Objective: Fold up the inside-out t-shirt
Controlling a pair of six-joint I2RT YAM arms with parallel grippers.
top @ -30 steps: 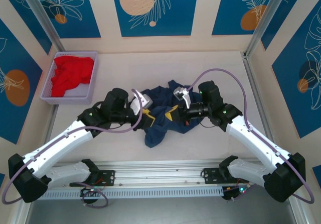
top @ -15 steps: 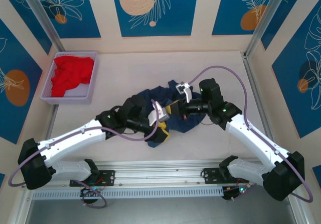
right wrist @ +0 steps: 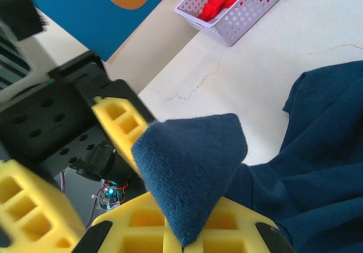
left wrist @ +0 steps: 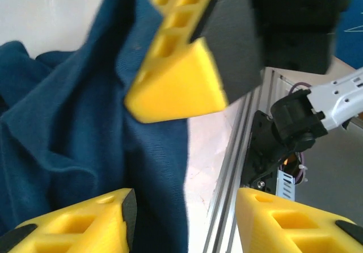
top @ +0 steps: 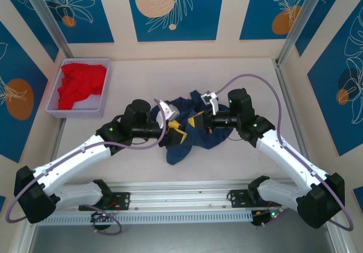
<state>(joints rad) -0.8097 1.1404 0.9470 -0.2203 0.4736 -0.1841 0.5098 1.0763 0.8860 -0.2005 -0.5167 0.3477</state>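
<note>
Pulling my left gripper (top: 177, 131) back left, part open; right gripper (top: 196, 119) pinches the shirt (top: 176, 154); folding not begun.

The navy t-shirt (top: 177, 150) is a crumpled heap in the middle of the table (top: 255, 83), nowhere near flat. One tongue of cloth trails toward the near edge. A doubled-over corner is lifted off the pile, its knit weave showing, and the rest sags in soft folds.
</note>
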